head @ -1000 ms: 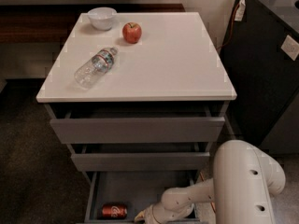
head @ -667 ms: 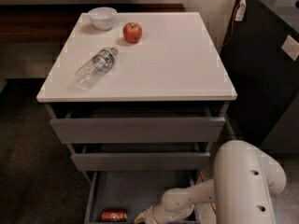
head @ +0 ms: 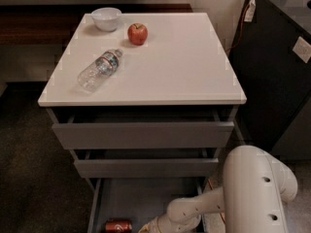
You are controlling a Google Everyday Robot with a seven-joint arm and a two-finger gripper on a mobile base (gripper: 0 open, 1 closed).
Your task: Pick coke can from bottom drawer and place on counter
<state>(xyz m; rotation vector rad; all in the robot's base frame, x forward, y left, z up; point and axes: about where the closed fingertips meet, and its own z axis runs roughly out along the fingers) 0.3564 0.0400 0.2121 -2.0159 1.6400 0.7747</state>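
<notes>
The coke can (head: 118,225) lies on its side in the open bottom drawer (head: 126,198), near its front left, partly cut off by the lower edge of the view. My gripper (head: 147,227) reaches down into the drawer just to the right of the can, close to it, and is mostly cut off by the lower edge. The white arm (head: 252,193) comes in from the lower right. The white counter (head: 184,67) tops the grey cabinet.
On the counter are a clear water bottle (head: 99,69) lying on its side, a red apple (head: 137,33) and a white bowl (head: 106,18). The two upper drawers (head: 143,135) stand slightly open. A dark cabinet (head: 282,67) stands to the right.
The gripper has shifted slightly down and left towards the can. The can sits a little lower in the view than before.
</notes>
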